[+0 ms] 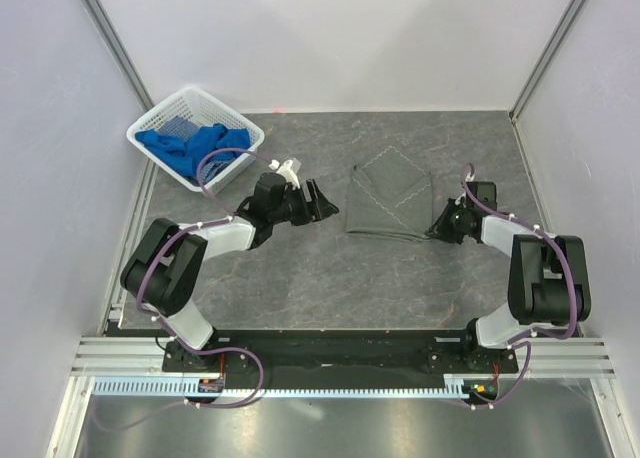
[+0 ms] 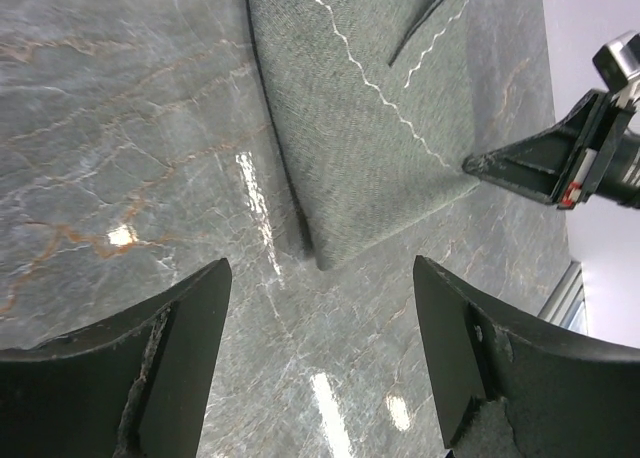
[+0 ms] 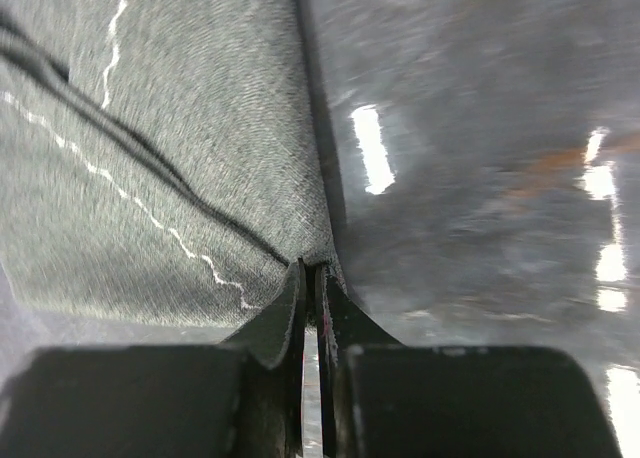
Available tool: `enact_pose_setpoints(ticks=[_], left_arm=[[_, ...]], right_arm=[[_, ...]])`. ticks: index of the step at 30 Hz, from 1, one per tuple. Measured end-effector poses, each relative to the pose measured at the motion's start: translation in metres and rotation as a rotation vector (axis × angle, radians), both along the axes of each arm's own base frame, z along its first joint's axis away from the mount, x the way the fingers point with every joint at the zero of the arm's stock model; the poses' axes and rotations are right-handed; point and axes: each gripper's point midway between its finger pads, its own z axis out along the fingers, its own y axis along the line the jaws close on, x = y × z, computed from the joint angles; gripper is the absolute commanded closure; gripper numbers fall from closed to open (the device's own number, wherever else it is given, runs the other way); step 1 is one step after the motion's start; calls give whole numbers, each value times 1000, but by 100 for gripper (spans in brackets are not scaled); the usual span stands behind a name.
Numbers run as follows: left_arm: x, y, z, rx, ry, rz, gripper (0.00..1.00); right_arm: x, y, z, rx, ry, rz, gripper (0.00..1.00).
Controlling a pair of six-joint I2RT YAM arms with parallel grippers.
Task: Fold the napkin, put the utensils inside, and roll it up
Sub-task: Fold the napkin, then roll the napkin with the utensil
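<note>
Matt cloth on a glossy tabletop, as I see it from my console

I read the napkin [image 1: 390,200] as matt, finely woven dark grey cloth with a paler stitched line. The table [image 1: 330,268] under it is smooth and glossy, marbled grey, throwing back bright spots of light. The left gripper [image 2: 320,268] has matt black plastic fingers [image 2: 480,368] with rough, scuffed edges. The basket [image 1: 232,113] looks like white plastic lattice and holds soft bright blue cloths [image 1: 195,143]. The rails [image 1: 120,353] at the near edge look like bare brushed metal.

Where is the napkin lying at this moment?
Top view: the napkin lies folded slightly right of centre. The right gripper pinches its near right corner; the open left gripper hangs just off its left edge.
</note>
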Motion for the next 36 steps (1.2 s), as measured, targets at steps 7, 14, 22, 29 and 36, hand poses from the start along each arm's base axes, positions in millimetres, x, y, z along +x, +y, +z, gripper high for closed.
enact_pose_setpoints(ticks=[7, 14, 22, 29, 36], left_arm=[[0, 9, -5, 14, 21, 19, 25], [1, 21, -20, 49, 55, 58, 33], [13, 18, -49, 83, 108, 65, 36], [28, 15, -55, 72, 92, 74, 37], [43, 20, -60, 34, 82, 100, 54]], right_arm=[[-5, 52, 1, 35, -16, 109, 97], [-15, 83, 0, 92, -12, 144, 97], [-15, 87, 0, 119, -16, 130, 97], [-16, 88, -1, 129, -19, 128, 97], [-16, 89, -1, 135, -22, 127, 95]])
